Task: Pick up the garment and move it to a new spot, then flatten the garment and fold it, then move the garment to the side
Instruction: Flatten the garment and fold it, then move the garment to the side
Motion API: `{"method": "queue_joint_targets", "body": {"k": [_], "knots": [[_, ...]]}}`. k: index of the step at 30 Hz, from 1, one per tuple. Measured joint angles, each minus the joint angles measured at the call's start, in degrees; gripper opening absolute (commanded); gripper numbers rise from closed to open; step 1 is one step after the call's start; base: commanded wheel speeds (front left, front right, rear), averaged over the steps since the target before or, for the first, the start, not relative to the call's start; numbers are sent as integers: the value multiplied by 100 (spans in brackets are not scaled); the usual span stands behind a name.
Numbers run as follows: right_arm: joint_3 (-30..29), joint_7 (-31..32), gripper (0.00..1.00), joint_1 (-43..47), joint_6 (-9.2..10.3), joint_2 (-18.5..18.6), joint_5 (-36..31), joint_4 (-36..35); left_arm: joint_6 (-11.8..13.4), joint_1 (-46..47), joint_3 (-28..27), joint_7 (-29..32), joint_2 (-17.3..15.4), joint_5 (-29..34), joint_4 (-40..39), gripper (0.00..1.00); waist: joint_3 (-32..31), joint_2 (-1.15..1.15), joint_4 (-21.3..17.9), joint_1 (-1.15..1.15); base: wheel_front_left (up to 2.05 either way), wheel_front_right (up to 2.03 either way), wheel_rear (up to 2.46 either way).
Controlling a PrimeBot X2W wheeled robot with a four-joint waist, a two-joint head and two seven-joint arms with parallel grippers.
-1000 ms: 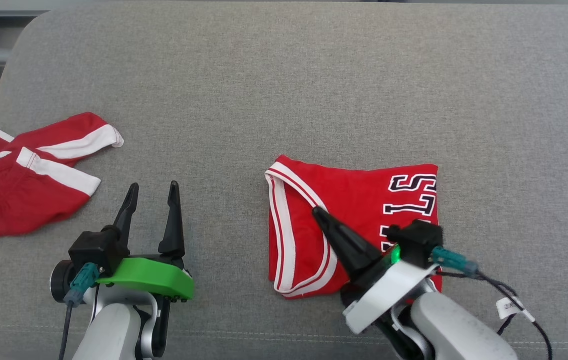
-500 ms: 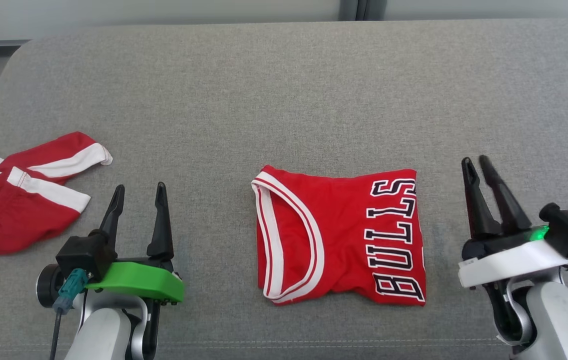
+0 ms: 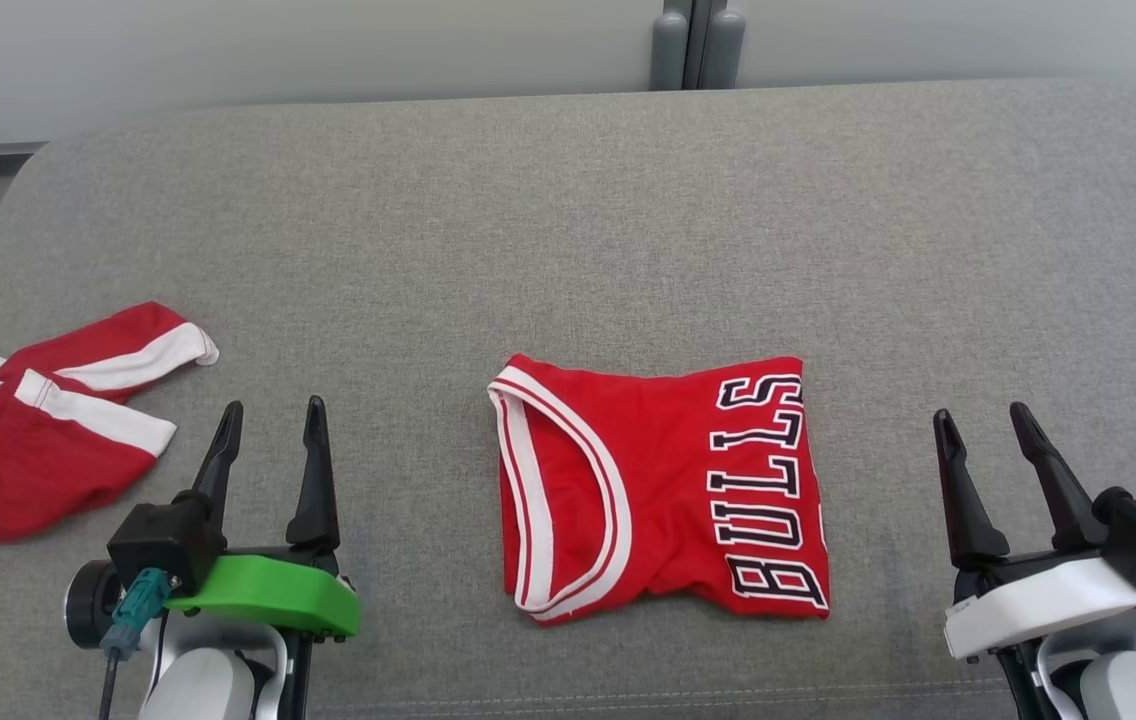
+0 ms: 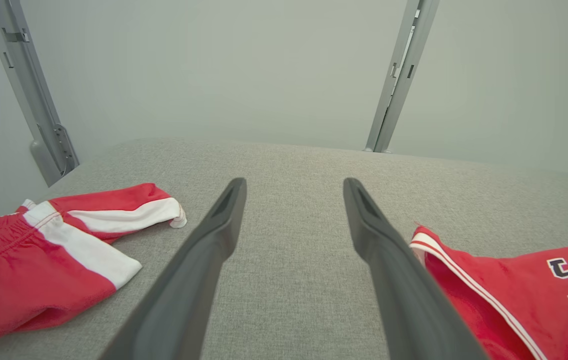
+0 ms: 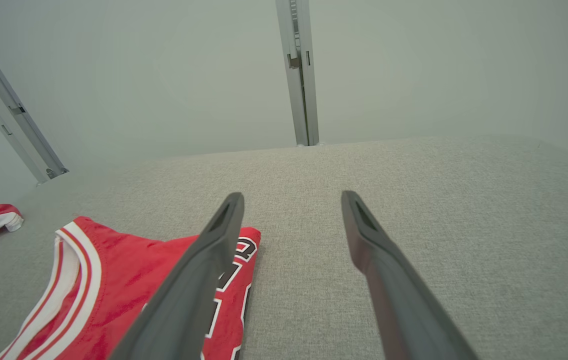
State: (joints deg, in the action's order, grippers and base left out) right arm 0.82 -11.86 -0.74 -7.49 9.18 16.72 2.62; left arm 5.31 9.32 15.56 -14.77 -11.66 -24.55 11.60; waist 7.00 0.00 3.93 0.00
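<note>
Right gripper (image 3: pixel 980 412) hovers spread and empty near folded jersey (image 3: pixel 663 480) on grey cushion (image 3: pixel 568 220).

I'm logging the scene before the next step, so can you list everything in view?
Folded jersey: one, red with white trim and black-and-white BULLS lettering, lying flat at the middle of the padded surface.
Shorts: one pair, red with white stripes, crumpled at the surface's left edge.
Padded surface: one, grey fabric, under both garments.
Metal uprights: at least two, grey, against the pale wall behind the surface.
Left gripper: one, dark fingers on a green mount, open and empty, left of the jersey.
Right gripper: one, dark fingers on a white mount, open and empty, right of the jersey.
</note>
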Motion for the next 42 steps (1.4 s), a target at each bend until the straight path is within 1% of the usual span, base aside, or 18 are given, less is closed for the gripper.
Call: {"method": "queue_joint_targets", "body": {"k": [7, 14, 19, 22, 27, 32, 36, 42], "knots": [[-35, 121, 100, 320, 0, -131, -49, -220, 0, -112, 36, -1, -26, -1, 37, 100, -148, 0, -47, 0, 0, 0, 0], [-119, 187, 100, 397, 0, -181, -59, -343, 25, -118, 57, 7, -52, -4, 35, 100, -131, 0, -49, 0, 0, 0, 0], [-140, 236, 100, 398, 0, -176, -81, -364, 26, -100, 98, 9, -54, -10, 38, 100, -104, 0, 5, 0, 0, 0, 0], [-141, 354, 100, 397, 0, -108, -90, -323, 18, -12, 143, 14, -41, -9, 40, 100, -73, 0, 100, 0, 0, 0, 0], [27, 575, 100, 370, 0, -9, 24, 67, -46, 81, 200, 12, 73, -59, 60, 100, 25, 0, 333, 0, 0, 0, 0], [318, 689, 100, 221, 0, 60, 156, 680, -116, 160, 245, 7, 241, -120, 145, 100, 188, 0, 586, 0, 0, 0, 0], [608, 728, 100, -55, 0, 98, 314, 1134, -166, 205, 243, 4, 289, -111, 234, 100, 372, 0, 733, 0, 0, 0, 0], [768, 733, 100, -457, 0, 204, 399, 1651, -189, 344, 183, 0, 338, -25, 288, 100, 623, 0, 895, 0, 0, 0, 0]]}}
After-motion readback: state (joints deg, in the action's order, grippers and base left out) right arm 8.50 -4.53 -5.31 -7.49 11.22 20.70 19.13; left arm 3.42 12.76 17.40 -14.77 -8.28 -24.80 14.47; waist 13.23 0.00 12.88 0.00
